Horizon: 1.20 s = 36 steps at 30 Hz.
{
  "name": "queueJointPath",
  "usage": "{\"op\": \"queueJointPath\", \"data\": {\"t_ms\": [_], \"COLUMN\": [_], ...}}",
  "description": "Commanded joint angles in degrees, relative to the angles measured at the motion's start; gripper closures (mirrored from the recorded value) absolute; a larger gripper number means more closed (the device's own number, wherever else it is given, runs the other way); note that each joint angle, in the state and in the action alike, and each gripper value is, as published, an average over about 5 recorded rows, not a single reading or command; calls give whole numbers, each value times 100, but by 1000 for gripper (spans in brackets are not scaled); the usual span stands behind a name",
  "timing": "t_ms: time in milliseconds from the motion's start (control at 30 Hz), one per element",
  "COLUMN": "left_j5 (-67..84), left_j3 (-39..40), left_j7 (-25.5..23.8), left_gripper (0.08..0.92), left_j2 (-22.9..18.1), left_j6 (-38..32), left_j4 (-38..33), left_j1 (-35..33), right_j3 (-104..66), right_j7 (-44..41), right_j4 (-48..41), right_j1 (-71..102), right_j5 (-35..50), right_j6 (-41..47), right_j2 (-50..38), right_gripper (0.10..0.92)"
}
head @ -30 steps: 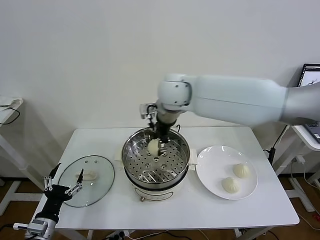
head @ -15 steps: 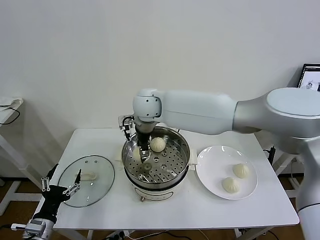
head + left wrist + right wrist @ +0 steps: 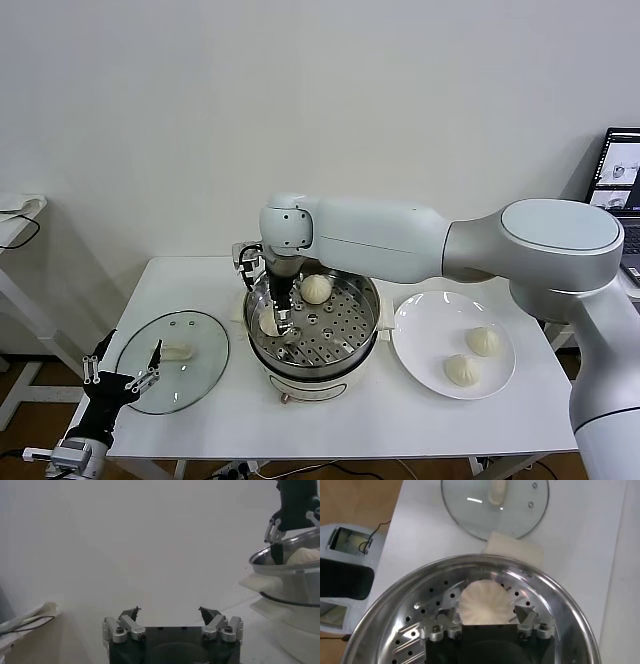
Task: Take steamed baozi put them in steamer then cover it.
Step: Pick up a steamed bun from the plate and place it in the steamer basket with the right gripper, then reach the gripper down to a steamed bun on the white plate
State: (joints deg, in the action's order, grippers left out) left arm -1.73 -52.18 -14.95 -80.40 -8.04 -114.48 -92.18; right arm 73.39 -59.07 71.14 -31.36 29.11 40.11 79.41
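Observation:
The steamer [image 3: 330, 366] stands mid-table with two baozi on its tray. One baozi [image 3: 316, 289] lies at the back. The other baozi [image 3: 266, 325] rests at the tray's left side, between the fingers of my right gripper [image 3: 278, 325]. In the right wrist view this baozi [image 3: 484, 600] sits on the tray inside the spread jaws of my right gripper [image 3: 485, 611], which is open. Two more baozi [image 3: 483, 341] [image 3: 461, 371] lie on the white plate [image 3: 425, 335]. The cover [image 3: 175, 345] lies flat left of the steamer. My left gripper [image 3: 125, 378] is open and empty at the cover's front-left edge.
The right arm reaches across from the right, above the plate and the steamer's back rim. A laptop [image 3: 620, 170] stands beyond the table's right end. A white side table [image 3: 15, 215] is at the far left. The steamer [image 3: 295, 580] shows in the left wrist view.
My right gripper moved from the tray's middle to its left side and lower, bringing a baozi down onto the tray. The baozi at the back came into view. The left arm stayed.

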Motion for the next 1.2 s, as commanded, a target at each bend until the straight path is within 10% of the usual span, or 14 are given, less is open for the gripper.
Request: {"op": "queueJointPath", "data": {"t_ms": [33,600,1200], "left_j5": [-4,-59,-95], "left_j3": [25,43,157], "left_j7": [3,9,30], "left_gripper": [177,177,177], "left_j2": [-8,0,-11], "left_j6": [5,-8,-2], "left_j4": [-52,-138,-146], "left_j1": [-6,-124,-144], "right_j3": [46,-449,-2877], "right_j7": [-302,-1490,-1478], "right_j4": [1206,2348,1240], "right_j1": [-998,316,3504], "right_j5": [330,-2027,-3902], "right_j6": [-99,-1441,-2153], "right_j2": [-1528,-5443,-5194], "right_gripper": [203,203,203]}}
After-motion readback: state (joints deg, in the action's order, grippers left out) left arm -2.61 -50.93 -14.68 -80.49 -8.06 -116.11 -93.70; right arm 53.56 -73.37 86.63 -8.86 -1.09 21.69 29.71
